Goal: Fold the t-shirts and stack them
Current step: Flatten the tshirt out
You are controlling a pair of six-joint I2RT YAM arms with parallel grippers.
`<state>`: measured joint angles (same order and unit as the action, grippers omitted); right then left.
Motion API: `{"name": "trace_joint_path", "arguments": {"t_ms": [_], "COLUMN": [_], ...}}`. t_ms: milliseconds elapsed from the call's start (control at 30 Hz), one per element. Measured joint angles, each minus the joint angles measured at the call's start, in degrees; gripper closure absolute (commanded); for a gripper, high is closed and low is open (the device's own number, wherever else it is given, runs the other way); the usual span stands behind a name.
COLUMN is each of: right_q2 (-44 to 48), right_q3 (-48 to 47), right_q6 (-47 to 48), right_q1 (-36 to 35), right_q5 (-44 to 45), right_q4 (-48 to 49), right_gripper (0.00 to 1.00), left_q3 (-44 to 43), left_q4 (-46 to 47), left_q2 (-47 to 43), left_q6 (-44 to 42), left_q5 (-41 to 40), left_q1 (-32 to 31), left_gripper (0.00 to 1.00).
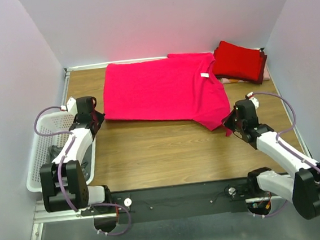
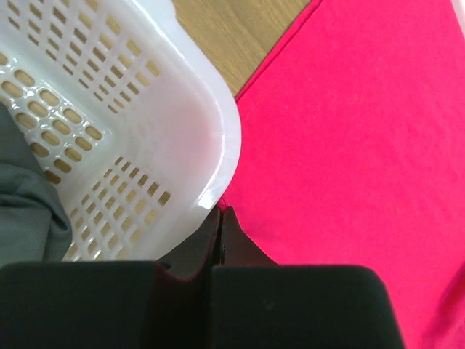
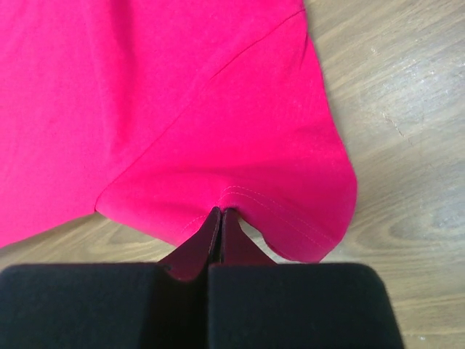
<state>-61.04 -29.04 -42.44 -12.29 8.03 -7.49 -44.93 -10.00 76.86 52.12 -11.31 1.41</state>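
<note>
Pink t-shirt (image 1: 163, 94): soft matt cloth, a fine smooth knit with a stitched hem; the folded red shirts (image 1: 238, 61) are of like matt cloth, deeper in tone. Basket (image 2: 182, 138): smooth white plastic, glossy, with highlights along its rim. Surface (image 1: 163, 153): wood-grained, smooth, with a faint sheen.

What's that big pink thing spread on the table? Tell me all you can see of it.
It is a bright pink-red t-shirt, soft matte cloth, spread out over the wooden table, its near edge held up, with a small white neck label toward the right end, beside a folded deep red stack. The left hand pinches its edge next to the white basket; the right hand pinches a stitched sleeve hem.
</note>
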Motion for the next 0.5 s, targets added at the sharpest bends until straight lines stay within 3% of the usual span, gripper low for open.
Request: {"name": "trace_joint_path", "arguments": {"t_ms": [300, 500], "right_q2": [10.1, 22.3], "right_q3": [3.0, 4.5], "right_q6": [-1.9, -5.6], "right_q1": [0.0, 0.0], "right_q5": [-2.7, -5.2], "right_q4": [-6.3, -14.3], "right_gripper": [0.99, 0.99], "left_q3": [5.8, 8.2], "left_q4": [-0.3, -1.1], "left_q2": [-8.3, -11.6], "left_q6": [-0.6, -0.9], "left_q5": [0.9, 1.0], "left_q1": [0.1, -0.1], "left_gripper": [1.0, 1.0]}}
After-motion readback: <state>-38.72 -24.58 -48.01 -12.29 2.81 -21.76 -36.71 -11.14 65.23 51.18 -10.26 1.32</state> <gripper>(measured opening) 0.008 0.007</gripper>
